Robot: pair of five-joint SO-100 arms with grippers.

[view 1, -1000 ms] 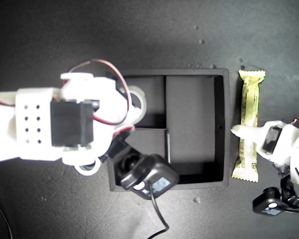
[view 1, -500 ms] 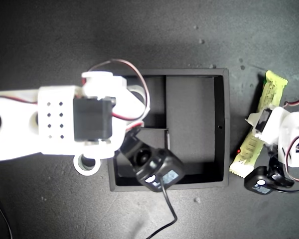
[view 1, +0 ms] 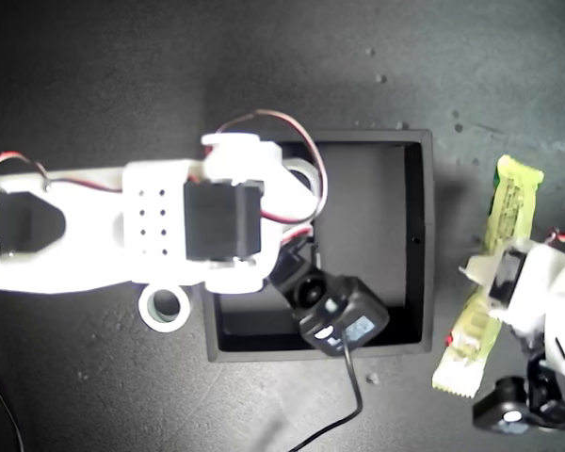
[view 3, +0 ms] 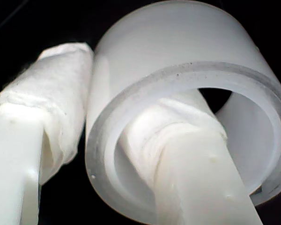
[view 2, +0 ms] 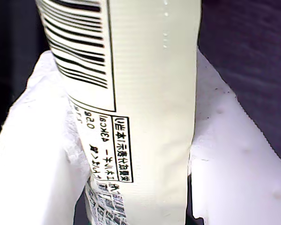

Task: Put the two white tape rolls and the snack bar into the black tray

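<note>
Clamped on the snack bar [view 2: 145,93], the jaws of my first gripper [view 2: 136,154] press their two white padded fingers [view 2: 37,154] against the wrapper's sides, the barcode and small print close to the lens. My second gripper [view 3: 126,140] grips a white tape roll [view 3: 187,70] through its wall, one wrapped finger [view 3: 51,112] outside the ring and the other inside the open centre.

From the exterior view, the snack bar [view 1: 490,273] lies tilted at the view's right, just outside the black tray [view 1: 419,235], with my first gripper [view 1: 494,278] across its middle. Whether the bar is lifted off the dark worktop [view 1: 122,85] cannot be told. The second arm reaches in from the view's left over the tray's left half, its jaws hidden beneath its own body, with only a sliver of the held roll [view 1: 306,174] showing. A second white tape roll [view 1: 165,306] rests on the worktop just beside the tray's left wall, partly under that arm.
</note>
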